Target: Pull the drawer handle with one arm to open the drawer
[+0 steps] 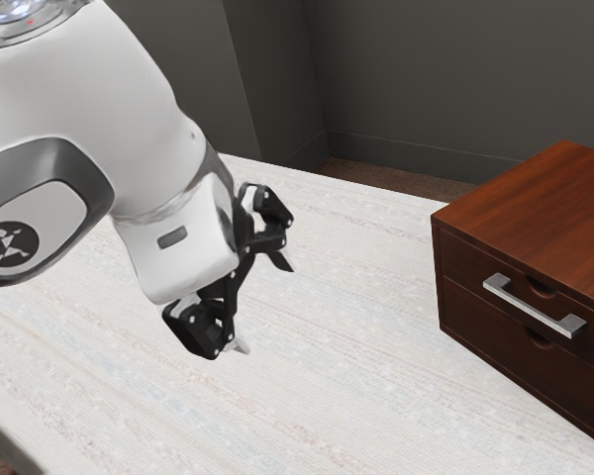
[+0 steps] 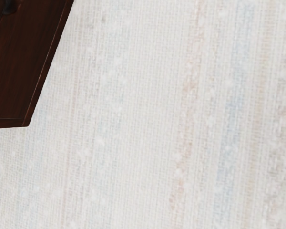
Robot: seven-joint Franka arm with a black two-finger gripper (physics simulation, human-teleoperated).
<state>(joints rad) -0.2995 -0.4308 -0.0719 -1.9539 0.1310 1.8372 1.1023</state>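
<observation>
exterior view: the drawer handle (image 1: pixel 535 305), a straight silver bar, sits on the front of the drawer (image 1: pixel 485 265) in a dark reddish wooden cabinet (image 1: pixel 549 213). the drawer front lies flush with the cabinet's face, so it reads as closed, with a second front just below it. the cabinet stands on the table (image 1: pixel 376 396) toward its far corner on the exterior view's right, its handled face turned toward the table's middle.

the gripper (image 1: pixel 262 307) hangs over the middle of the table, well apart from the handle and on the exterior view's left of it, with bare tabletop between them. its two black fingers (image 1: pixel 273 223) stand spread wide and there is nothing between them; it grasps nothing. the fingertips point roughly toward the cabinet's side of the table and slightly down. the white arm (image 1: pixel 99 148) comes in from the exterior view's upper left.

in the wrist view a corner of the cabinet (image 2: pixel 19 62) shows beside the pale, faintly striped tabletop under the hand. a grey wall (image 1: pixel 426 69) stands beyond the table's far edge.
</observation>
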